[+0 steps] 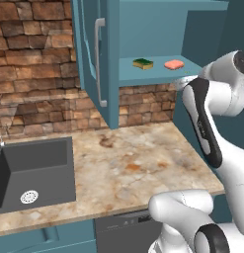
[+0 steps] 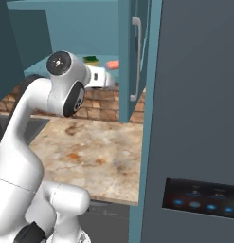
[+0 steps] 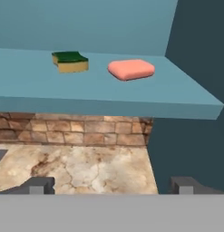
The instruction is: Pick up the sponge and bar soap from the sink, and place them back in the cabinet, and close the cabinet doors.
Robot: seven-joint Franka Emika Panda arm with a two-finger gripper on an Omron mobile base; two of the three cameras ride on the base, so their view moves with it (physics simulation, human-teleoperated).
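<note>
1. Teal wall cabinet [image 1: 158, 29], doors open: yellow sponge with green top [image 3: 70, 61] and salmon-pink bar soap [image 3: 131, 69] lie apart on its shelf.
2. Dark grey sink [image 1: 39, 173] holds its white drain disc [image 1: 29, 196].
3. Claw [image 3: 112, 185] spread wide, holding nothing.

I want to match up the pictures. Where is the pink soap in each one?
Left base view: the soap lies on the cabinet shelf, upper right, right of the sponge.
Right base view: it peeks out at upper middle, just past the robot's arm, right of the sponge.
Hand view: upper middle, on the shelf, right of the sponge.
Shared landmark: the sponge beside it.
</note>
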